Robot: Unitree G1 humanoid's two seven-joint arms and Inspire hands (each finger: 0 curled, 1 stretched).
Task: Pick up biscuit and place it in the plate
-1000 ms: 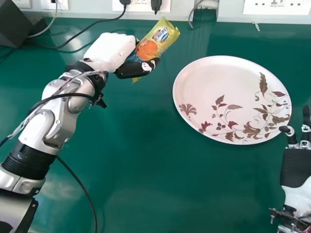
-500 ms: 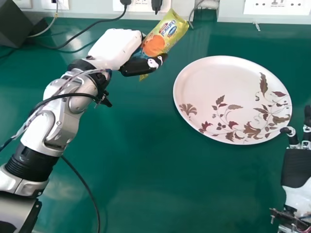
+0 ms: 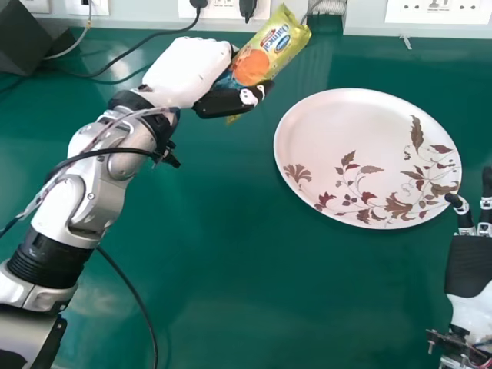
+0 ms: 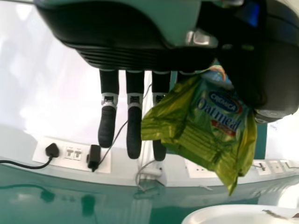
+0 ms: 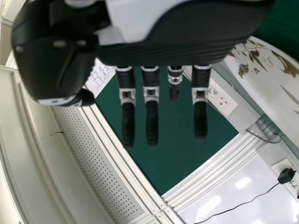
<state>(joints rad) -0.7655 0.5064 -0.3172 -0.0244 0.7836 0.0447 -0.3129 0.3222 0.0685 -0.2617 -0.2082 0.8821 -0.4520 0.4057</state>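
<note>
Left of the round white plate with brown leaf print (image 3: 346, 127), the yellow foil biscuit packet (image 3: 270, 50) sits tilted in the grip of the white-and-black left hand (image 3: 219, 102), and the left wrist view adds the packet's crumpled end and straight black fingers beside it. Just beside the plate's near right rim, the black-and-white right hand (image 3: 469, 265) is wide, its fingers extended. Between packet and plate lies green tabletop (image 3: 254, 146), which runs on behind the plate to the pale wall (image 3: 369, 17).
</note>
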